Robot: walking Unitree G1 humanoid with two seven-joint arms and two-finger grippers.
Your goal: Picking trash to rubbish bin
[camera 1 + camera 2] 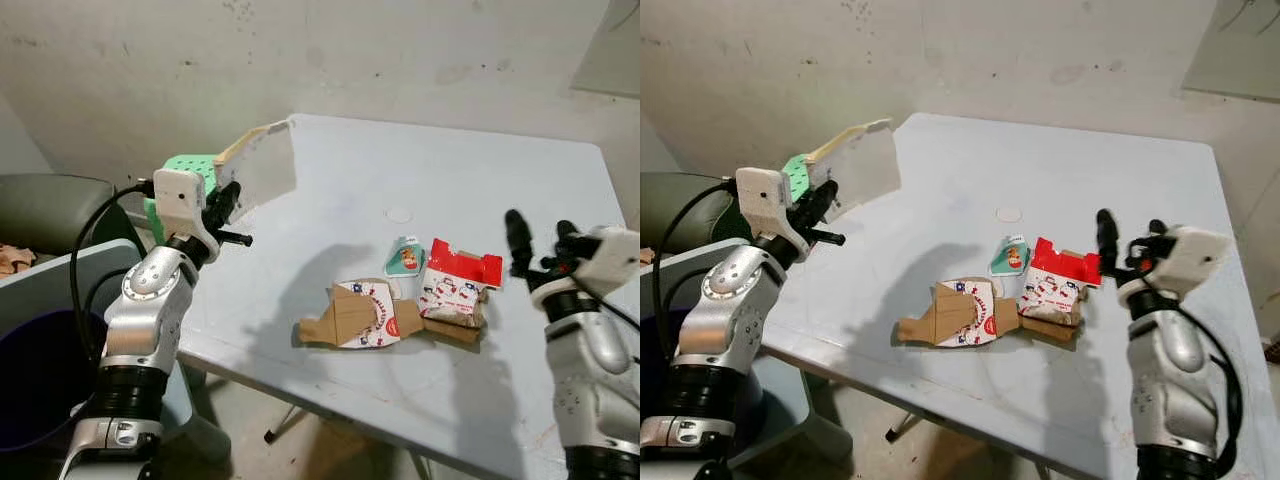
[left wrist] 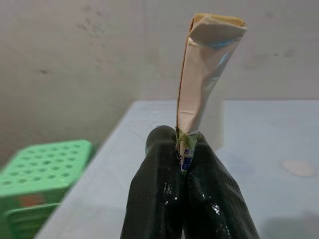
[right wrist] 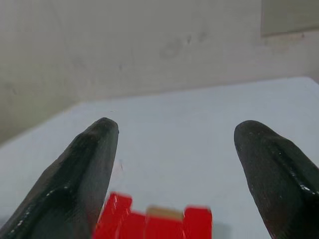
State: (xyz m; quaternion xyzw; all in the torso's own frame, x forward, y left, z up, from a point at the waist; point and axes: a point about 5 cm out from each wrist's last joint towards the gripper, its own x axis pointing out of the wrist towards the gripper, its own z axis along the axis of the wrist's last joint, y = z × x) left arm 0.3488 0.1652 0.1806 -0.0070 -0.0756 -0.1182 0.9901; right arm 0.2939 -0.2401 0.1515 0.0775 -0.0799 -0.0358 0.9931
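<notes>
A flattened carton (image 1: 262,170) is being held above the counter's (image 1: 400,180) left edge, its lower end clamped in the left pincer (image 2: 185,154). The left arm is rising bent from the elbow. The right pincer (image 3: 174,149) is hovering level near the counter's right edge, fingers (image 3: 87,164) apart. Three trash pieces are lying on the counter: a brown cardboard (image 1: 355,315), a red-topped box (image 1: 455,280) touching it, and a small teal packet (image 1: 403,257) just beside. A bin (image 1: 45,330) is standing left of the counter; its contents cannot be told.
</notes>
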